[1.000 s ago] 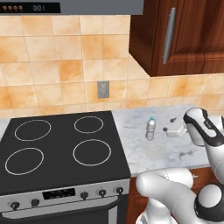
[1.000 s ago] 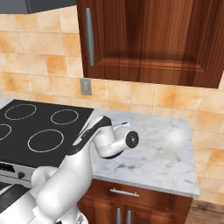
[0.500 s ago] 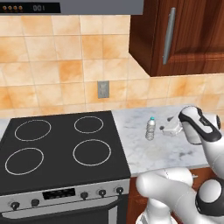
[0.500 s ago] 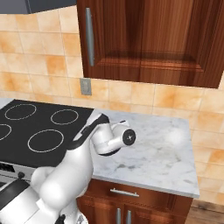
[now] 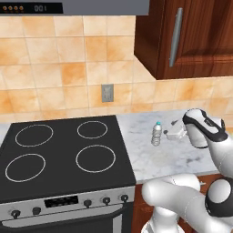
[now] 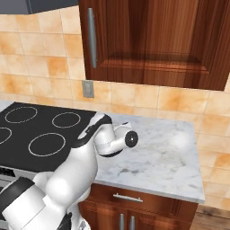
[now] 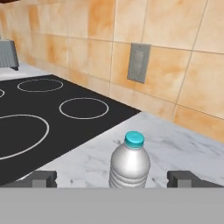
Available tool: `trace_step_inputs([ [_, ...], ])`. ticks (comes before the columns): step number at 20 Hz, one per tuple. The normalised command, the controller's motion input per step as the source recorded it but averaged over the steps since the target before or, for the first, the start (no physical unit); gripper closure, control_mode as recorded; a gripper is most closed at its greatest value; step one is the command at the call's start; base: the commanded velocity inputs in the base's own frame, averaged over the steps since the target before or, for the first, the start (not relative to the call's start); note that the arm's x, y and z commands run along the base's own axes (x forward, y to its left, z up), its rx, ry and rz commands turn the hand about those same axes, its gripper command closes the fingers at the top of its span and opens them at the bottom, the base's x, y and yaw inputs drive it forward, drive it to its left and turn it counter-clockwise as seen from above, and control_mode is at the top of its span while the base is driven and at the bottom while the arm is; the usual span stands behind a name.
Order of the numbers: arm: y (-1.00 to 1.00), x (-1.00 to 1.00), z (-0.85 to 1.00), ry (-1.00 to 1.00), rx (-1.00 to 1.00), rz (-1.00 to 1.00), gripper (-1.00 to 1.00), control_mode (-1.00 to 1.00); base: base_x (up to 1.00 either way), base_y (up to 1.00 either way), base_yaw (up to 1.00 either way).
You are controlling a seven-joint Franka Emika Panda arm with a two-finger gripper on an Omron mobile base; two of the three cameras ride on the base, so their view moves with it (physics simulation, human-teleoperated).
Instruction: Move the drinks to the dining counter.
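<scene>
While the water bottle (image 5: 156, 134) stands upright on the marble desk (image 5: 150, 157) just right of the black stove (image 5: 63, 154), the gripper (image 5: 175, 133) has drawn closer to it over the last second, sliding leftward along the desk from the right. Seen from the hand camera, the bottle (image 7: 130, 162) with its blue cap sits centred between the two dark fingertips (image 7: 40, 178), which stand wide apart and touch nothing. The gripper is open and holds nothing. From the left base camera, its fingers point at the bottle from just beside it, at about the bottle's own height. Behind the bottle runs an orange tiled wall with a grey outlet (image 7: 138, 62); a dark wood cabinet (image 6: 148, 40) hangs above. The approach looks nearly finished, so the likely next move is to advance a little and close on the bottle. No drink has yet reached the dining counter.
</scene>
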Motion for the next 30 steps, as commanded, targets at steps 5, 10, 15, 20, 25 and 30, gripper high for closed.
trace_step_inputs([
  [5,0.04,0.05,-0.07,0.0,0.0,0.0,-1.0,-1.0,0.0,0.0,0.0],
  [10,0.01,0.11,-0.11,0.0,0.0,0.0,-1.0,-1.0,0.0,0.0,0.0],
  [15,0.03,0.24,-0.24,0.0,0.01,0.0,-1.0,-1.0,0.0,0.0,0.0],
  [20,0.02,0.27,-0.26,0.0,0.02,0.0,-1.0,-1.0,0.0,0.0,0.0],
  [25,-0.03,0.26,-0.07,0.0,0.01,0.0,-1.0,-1.0,0.0,0.0,0.0],
  [30,0.06,0.22,-0.16,0.0,0.01,0.0,-1.0,-1.0,0.0,0.0,0.0],
])
